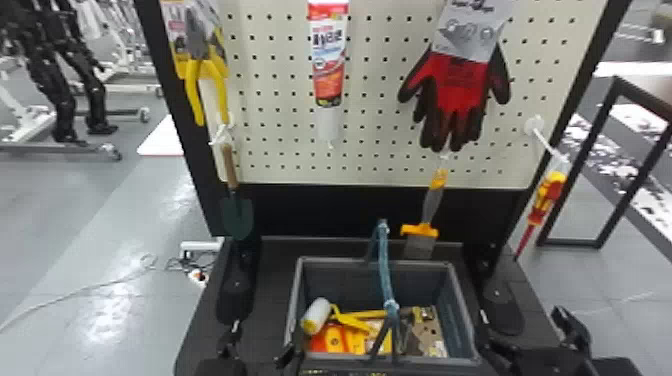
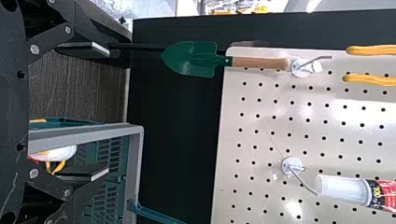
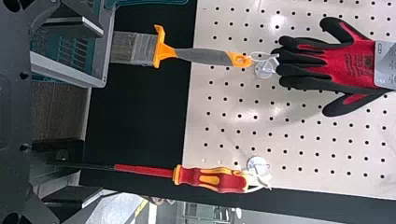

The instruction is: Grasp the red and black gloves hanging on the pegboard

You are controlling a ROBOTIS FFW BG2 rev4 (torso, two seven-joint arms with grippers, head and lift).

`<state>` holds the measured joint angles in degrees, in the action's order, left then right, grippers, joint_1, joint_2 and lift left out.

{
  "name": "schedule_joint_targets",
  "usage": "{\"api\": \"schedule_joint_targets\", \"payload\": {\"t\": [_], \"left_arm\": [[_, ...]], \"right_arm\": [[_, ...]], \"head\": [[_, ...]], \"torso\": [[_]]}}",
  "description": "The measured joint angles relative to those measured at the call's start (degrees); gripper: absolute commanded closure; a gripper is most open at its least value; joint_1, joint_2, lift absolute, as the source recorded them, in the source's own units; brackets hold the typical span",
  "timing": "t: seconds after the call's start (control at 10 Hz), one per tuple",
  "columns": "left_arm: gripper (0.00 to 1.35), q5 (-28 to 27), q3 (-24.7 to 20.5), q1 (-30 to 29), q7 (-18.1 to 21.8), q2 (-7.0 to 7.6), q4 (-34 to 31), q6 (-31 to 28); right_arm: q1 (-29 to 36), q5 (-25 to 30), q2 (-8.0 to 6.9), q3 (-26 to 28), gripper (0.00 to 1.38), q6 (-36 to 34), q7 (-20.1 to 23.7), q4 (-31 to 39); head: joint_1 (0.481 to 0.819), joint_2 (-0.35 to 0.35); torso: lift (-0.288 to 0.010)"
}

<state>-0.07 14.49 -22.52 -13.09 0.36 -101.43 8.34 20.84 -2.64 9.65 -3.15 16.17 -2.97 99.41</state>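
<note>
The red and black gloves hang from a peg at the upper right of the cream pegboard, with a grey card at the cuff. They also appear in the right wrist view, gloves, far ahead of my right gripper, which is open and empty. It sits low, to the right of the basket. My left gripper is open too and holds nothing. It sits low on the basket's left, facing the green trowel.
Yellow-handled pliers, a tube, an orange-handled brush just under the gloves and a red screwdriver also hang on the board. A grey basket of tools stands on the black base below. A black table frame stands to the right.
</note>
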Motion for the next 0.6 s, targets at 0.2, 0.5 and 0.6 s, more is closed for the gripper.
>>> {"api": "schedule_joint_targets", "payload": {"t": [0.2, 0.5, 0.6], "left_arm": [[0.39, 0.0, 0.0, 0.07, 0.0, 0.09, 0.0, -0.06], [0.39, -0.01, 0.01, 0.03, 0.0, 0.17, 0.01, -0.09], [0.39, -0.01, 0.01, 0.02, 0.0, 0.17, 0.01, -0.15]], "right_arm": [[-0.01, 0.01, -0.16, 0.0, 0.11, 0.0, -0.01, -0.01], [-0.01, -0.13, -0.25, 0.0, 0.11, 0.0, -0.01, -0.16], [-0.09, -0.36, -0.25, 0.0, 0.11, 0.0, -0.01, -0.08]], "head": [[0.549, 0.0], [0.549, 0.0], [0.549, 0.0]], "torso": [[-0.1], [-0.1], [-0.1]]}}
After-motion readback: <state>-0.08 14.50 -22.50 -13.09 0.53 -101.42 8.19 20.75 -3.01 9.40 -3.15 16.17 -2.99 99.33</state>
